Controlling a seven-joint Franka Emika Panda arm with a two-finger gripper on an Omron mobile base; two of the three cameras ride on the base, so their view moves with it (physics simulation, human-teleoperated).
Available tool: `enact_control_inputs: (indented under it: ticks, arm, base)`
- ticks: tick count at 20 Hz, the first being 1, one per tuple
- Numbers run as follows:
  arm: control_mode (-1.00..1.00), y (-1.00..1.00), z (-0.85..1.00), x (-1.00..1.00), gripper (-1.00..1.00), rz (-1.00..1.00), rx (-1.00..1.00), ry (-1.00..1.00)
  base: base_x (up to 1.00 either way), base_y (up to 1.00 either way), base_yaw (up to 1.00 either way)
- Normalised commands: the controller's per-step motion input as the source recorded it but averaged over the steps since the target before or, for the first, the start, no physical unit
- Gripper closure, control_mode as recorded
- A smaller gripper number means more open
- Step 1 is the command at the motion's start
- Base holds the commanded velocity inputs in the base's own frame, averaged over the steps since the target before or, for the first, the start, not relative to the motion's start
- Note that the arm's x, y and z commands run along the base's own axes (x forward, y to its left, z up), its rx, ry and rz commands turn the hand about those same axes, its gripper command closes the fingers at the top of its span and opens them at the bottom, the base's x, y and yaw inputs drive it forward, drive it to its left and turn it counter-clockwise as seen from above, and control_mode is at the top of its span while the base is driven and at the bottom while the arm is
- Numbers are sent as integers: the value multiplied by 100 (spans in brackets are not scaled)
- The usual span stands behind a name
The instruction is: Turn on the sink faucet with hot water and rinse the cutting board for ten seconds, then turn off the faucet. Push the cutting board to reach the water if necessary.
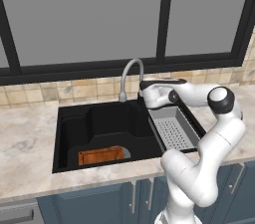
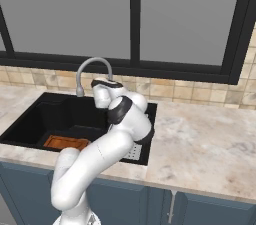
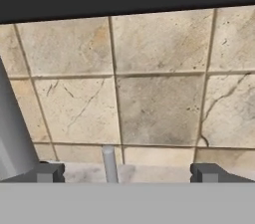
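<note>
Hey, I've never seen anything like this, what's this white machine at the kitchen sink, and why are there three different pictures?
It is a white robot arm on a driving base, in a computer-drawn kitchen. Two pictures look over it from behind, left and right. The third comes from a camera on its hand, facing the tiled wall. Its gripper has open jaws holding nothing, with a thin grey handle between them, beside the sink faucet. No water runs. In the black sink lies an orange cutting board, beside a grey perforated tray.

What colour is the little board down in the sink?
Orange-brown with a darker edge. The cutting board shows best in the left base view.
</note>
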Motion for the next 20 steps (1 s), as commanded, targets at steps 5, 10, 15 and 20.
enact_control_inputs:
  ticks: [5, 10, 15, 20]
  arm:
    - [-100, 0, 0, 10, -100, 0, 0, 0]
    - [-100, 0, -2, 9, -100, 0, 0, 0]
    - [-100, 0, -6, 9, -100, 0, 0, 0]
    - [-100, 0, -5, 3, -100, 0, 0, 0]
  base:
    - [0, 0, 0]
    - [0, 0, 0]
    - [0, 0, 0]
    - [0, 0, 0]
